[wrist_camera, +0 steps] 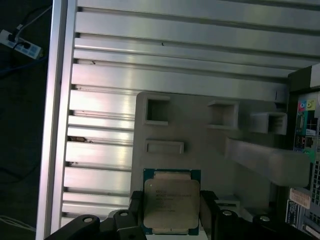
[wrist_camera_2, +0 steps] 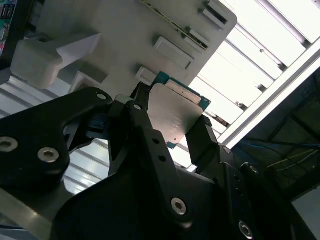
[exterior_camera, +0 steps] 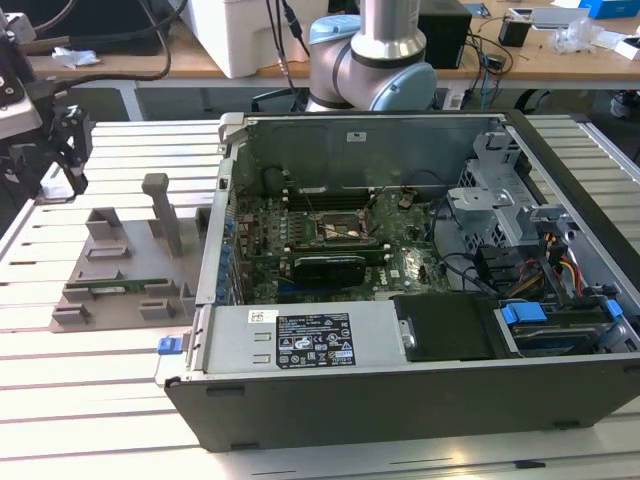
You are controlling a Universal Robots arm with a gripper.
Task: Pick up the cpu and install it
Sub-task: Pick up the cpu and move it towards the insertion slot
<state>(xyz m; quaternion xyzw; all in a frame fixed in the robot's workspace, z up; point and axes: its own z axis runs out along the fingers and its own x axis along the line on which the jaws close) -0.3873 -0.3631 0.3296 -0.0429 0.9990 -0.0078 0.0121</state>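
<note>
The cpu [wrist_camera: 171, 200], a flat square chip with a silvery top and a green edge, sits between the black fingers [wrist_camera: 208, 209] of my gripper [wrist_camera: 171, 212], which is shut on it. In the second wrist view the cpu [wrist_camera_2: 172, 112] is clamped on two opposite sides by the gripper [wrist_camera_2: 172, 124]. It hangs above the grey fixture plate [wrist_camera: 200, 150]. In the exterior view the gripper [exterior_camera: 66, 148] is at the far left, above and beyond the fixture plate [exterior_camera: 120, 270]. The motherboard socket [exterior_camera: 335, 232] lies inside the open computer case [exterior_camera: 420, 370].
The grey fixture carries a tall post [exterior_camera: 162, 212] and a thin green memory stick [exterior_camera: 118, 290]. The case's raised walls stand to the exterior view's right of the fixture. Cables and drive bays [exterior_camera: 540, 260] fill the case's right side. The arm's base [exterior_camera: 375, 60] stands behind the case.
</note>
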